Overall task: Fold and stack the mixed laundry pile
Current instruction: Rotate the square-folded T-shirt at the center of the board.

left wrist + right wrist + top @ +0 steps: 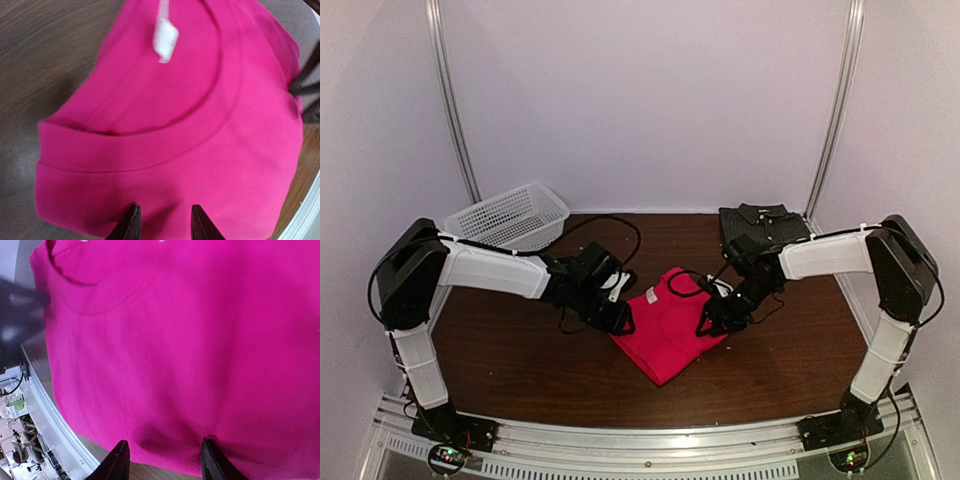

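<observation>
Top external view is showing pale walls (640, 100) enclosing a brown table (520, 365). Back-left of the central red-pink T-shirt (670, 340), a white basket (510, 215) is sitting. The left gripper (618, 320) and right gripper (708, 325) are flanking the T-shirt, jaws half apart over its edges, clamping nothing. The dark shirt (765, 225) is lying behind-right.

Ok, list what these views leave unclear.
Left tool, grip on the pink T-shirt: left wrist view, bottom edge cuts the fingers off.
Right tool, grip: same in the right wrist view.
Neck label, print: blurred, left wrist view.
Dark collared shirt, near edge: top view, right arm covers it.
</observation>
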